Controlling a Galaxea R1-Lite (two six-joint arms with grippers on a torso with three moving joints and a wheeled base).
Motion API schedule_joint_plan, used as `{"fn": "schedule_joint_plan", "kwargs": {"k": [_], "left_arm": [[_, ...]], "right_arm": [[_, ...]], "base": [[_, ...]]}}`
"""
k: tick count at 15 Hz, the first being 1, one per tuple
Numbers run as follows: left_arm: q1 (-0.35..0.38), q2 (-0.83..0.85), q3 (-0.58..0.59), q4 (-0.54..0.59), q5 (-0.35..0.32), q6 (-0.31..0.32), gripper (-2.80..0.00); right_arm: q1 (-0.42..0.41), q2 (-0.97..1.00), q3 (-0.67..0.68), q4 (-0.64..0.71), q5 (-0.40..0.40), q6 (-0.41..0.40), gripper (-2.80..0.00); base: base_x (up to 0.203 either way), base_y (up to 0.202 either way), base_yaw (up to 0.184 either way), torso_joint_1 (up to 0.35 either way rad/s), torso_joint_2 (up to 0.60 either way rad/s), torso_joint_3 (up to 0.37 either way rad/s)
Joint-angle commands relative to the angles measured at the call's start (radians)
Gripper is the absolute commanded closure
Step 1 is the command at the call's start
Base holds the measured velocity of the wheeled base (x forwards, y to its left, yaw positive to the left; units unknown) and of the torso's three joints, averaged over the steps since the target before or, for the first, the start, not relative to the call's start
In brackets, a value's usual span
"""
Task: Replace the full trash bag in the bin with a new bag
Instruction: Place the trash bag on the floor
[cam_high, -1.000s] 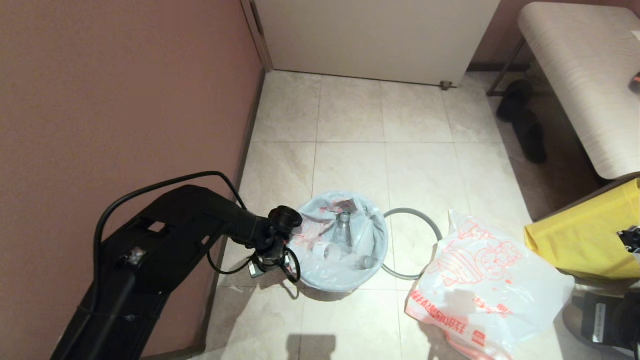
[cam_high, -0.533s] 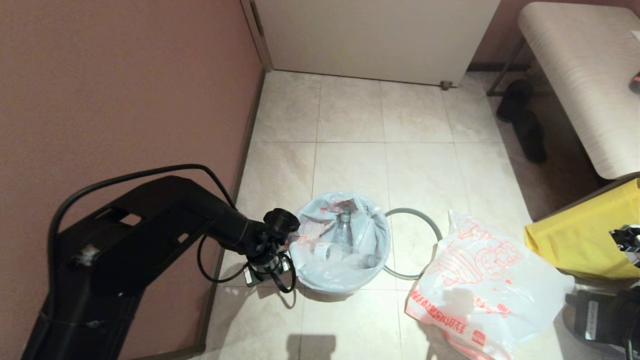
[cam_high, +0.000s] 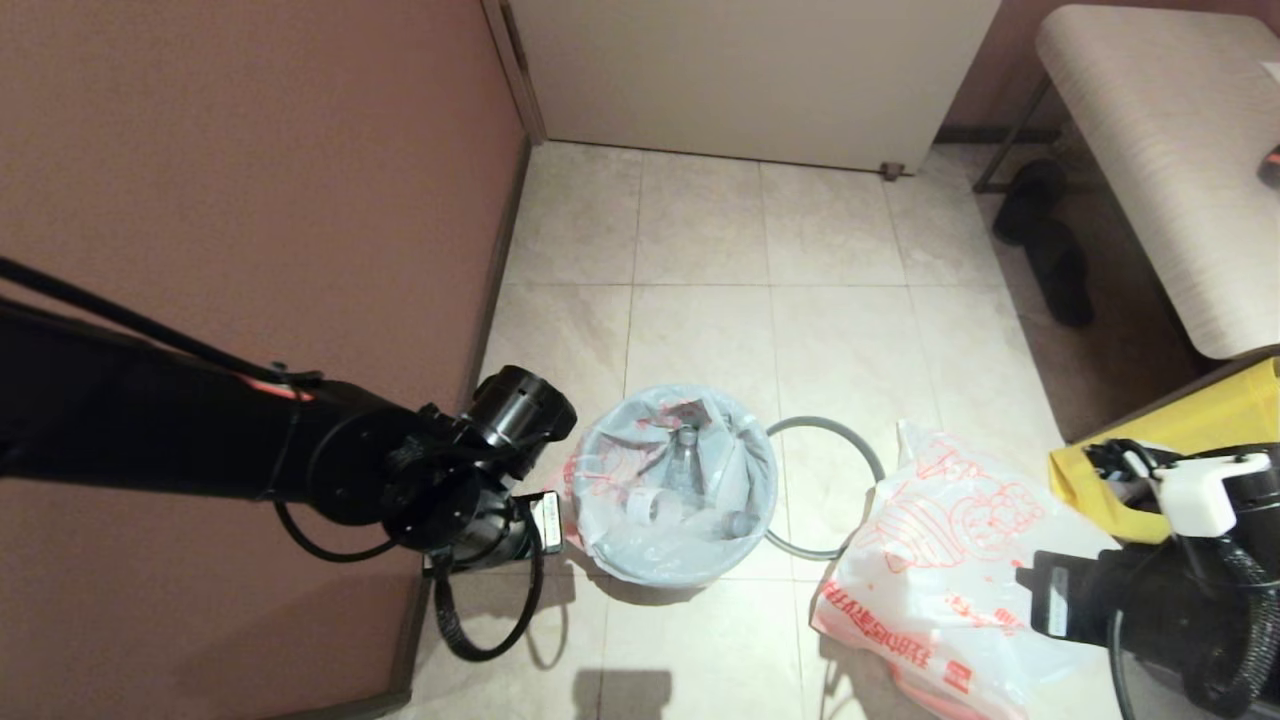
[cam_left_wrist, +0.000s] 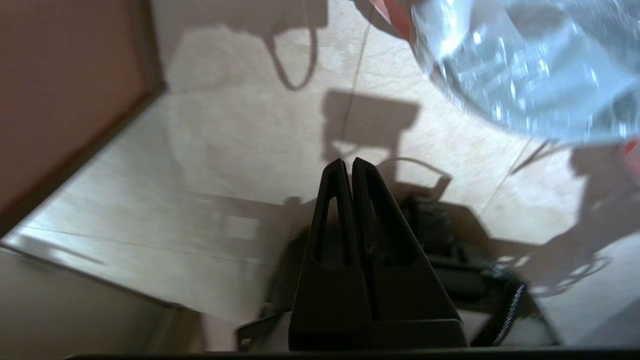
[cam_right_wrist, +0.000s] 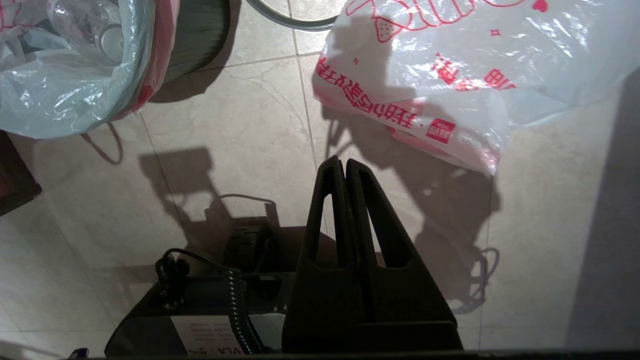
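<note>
In the head view, the bin (cam_high: 676, 560) is seen standing on the tiled floor (cam_high: 700, 250) close to the reddish wall (cam_high: 250, 200), lined with the full trash bag (cam_high: 672, 478), whose edge is folded over the rim and in which clear bottles lie. The grey ring (cam_high: 828, 488) is laid flat on the floor just beside the bin, on its right. The new bag (cam_high: 960, 570), printed with an orange-red cartoon, is spread on the floor to the right of the ring. A yellow bag (cam_high: 1180, 470) and a padded bench (cam_high: 1160, 150) are found further right. The left arm is stretched along the wall, its wrist just left of the bin; the right arm is seen at the lower right, over the new bag's edge.

In the left wrist view, the left claw (cam_left_wrist: 348, 165) is shown pressed together, empty, held above bare floor, with the bag-covered side of the bin near it but apart.

In the right wrist view, the right claw (cam_right_wrist: 341, 164) is likewise shown together with nothing between its fingers, poised over the floor between the bin and the new bag, touching neither.
</note>
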Motion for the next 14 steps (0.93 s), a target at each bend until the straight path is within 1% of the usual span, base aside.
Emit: {"fn": "schedule_joint_plan", "kwargs": {"k": [1, 2, 3, 4, 6, 7, 8, 9, 11, 12, 13, 14], "left_arm": [[-0.067, -0.183, 0.021, 0.052, 0.075, 0.056, 0.0], [-0.087, -0.217, 0.018, 0.06, 0.11, 0.095, 0.0], [-0.107, -0.25, 0.008, 0.074, 0.159, 0.147, 0.0], [-0.115, -0.27, -0.011, 0.095, 0.23, 0.2, 0.0], [-0.11, -0.328, -0.066, 0.161, 0.334, 0.282, 0.0], [-0.082, -0.358, -0.116, 0.208, 0.366, 0.323, 0.0], [-0.04, -0.386, -0.167, 0.27, 0.388, 0.346, 0.0], [-0.014, -0.423, -0.19, 0.326, 0.402, 0.359, 0.0], [0.027, -0.482, -0.21, 0.372, 0.41, 0.383, 0.0], [0.048, -0.517, -0.234, 0.398, 0.412, 0.416, 0.0], [0.076, -0.551, -0.264, 0.439, 0.428, 0.448, 0.0], [0.111, -0.578, -0.28, 0.46, 0.47, 0.465, 0.0]], "right_arm": [[0.003, 0.158, -0.008, -0.072, 0.01, 0.003, 0.0], [0.003, 0.212, -0.015, -0.133, 0.019, 0.002, 0.0], [0.002, 0.254, -0.029, -0.186, 0.03, 0.003, 0.0], [0.001, 0.291, -0.055, -0.209, 0.055, 0.003, 0.0], [0.008, 0.34, -0.113, -0.22, 0.087, 0.004, 0.0], [0.017, 0.363, -0.135, -0.222, 0.09, 0.011, 0.0], [0.026, 0.389, -0.156, -0.224, 0.094, 0.025, 0.0], [0.036, 0.41, -0.166, -0.226, 0.1, 0.029, 0.0], [0.039, 0.454, -0.17, -0.264, 0.103, 0.018, 0.0], [0.039, 0.483, -0.171, -0.299, 0.104, 0.015, 0.0], [0.039, 0.518, -0.174, -0.336, 0.107, 0.013, 0.0], [0.042, 0.558, -0.183, -0.369, 0.113, 0.013, 0.0]], "base": [[0.0, 0.0, 0.0, 0.0, 0.0, 0.0], [0.0, 0.0, 0.0, 0.0, 0.0, 0.0], [0.0, 0.0, 0.0, 0.0, 0.0, 0.0], [0.0, 0.0, 0.0, 0.0, 0.0, 0.0], [0.0, 0.0, 0.0, 0.0, 0.0, 0.0], [0.0, 0.0, 0.0, 0.0, 0.0, 0.0], [0.0, 0.0, 0.0, 0.0, 0.0, 0.0], [0.0, 0.0, 0.0, 0.0, 0.0, 0.0], [0.0, 0.0, 0.0, 0.0, 0.0, 0.0], [0.0, 0.0, 0.0, 0.0, 0.0, 0.0], [0.0, 0.0, 0.0, 0.0, 0.0, 0.0], [0.0, 0.0, 0.0, 0.0, 0.0, 0.0]]}}
